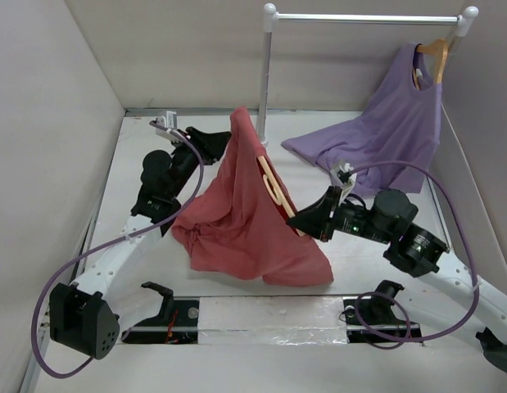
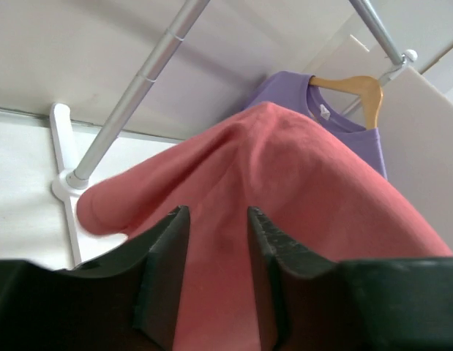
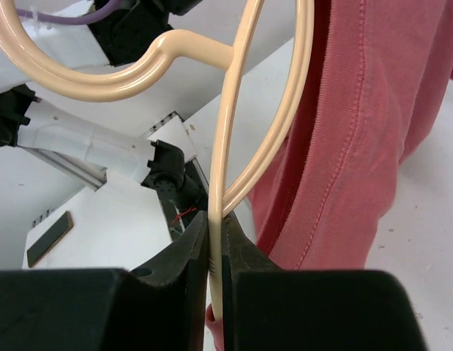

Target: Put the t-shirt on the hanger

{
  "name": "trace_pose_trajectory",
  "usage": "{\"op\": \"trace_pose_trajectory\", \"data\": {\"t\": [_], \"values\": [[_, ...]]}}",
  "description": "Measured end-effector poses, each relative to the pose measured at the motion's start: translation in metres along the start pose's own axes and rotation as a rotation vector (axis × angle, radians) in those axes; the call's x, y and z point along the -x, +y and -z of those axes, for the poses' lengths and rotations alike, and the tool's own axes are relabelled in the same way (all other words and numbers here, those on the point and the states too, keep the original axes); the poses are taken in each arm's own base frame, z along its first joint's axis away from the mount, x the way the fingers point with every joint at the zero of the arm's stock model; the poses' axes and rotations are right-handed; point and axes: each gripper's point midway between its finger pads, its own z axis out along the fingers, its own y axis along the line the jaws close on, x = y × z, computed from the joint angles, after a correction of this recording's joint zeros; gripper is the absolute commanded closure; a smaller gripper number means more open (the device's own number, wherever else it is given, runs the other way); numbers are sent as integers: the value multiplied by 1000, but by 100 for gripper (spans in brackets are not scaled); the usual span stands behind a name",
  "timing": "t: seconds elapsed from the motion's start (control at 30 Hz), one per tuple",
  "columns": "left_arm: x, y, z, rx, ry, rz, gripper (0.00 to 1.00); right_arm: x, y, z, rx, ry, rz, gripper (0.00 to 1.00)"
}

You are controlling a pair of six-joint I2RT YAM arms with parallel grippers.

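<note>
Fig. Both arms raised over table. L gripper: jaws opening, clear of the coral t-shirt. Cloth shows through the gap btwn the fingers, just past the tips; rest of garment hangs below the jaws, lower edge on table. R gripper: jaws closed tight on a thin bar of the pale hanger, which rises straight out of the tips. In wrist view its hook loop is up-left of the jaws, w/ t-shirt hem just right of them. Hanger lies inside shirt, showing through its opening. Beyond both jaws: lilac shirt on second hanger, hung from rail
</note>
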Motion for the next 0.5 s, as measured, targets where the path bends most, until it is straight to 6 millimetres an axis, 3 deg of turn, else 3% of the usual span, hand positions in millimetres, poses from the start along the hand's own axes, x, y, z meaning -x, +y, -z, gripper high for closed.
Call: {"op": "trace_pose_trajectory", "data": {"t": [0.17,0.37,0.5], "values": [[7,-9,10,-16,-14,8,60,9,-5,-2,-30,-4,-5,100],[28,-40,31,-104,-57,-5,61,57,9,10,-48,-107,25,100],[33,-62,47,-182,-48,-4,65,71,-5,13,-112,-150,34,100]]}}
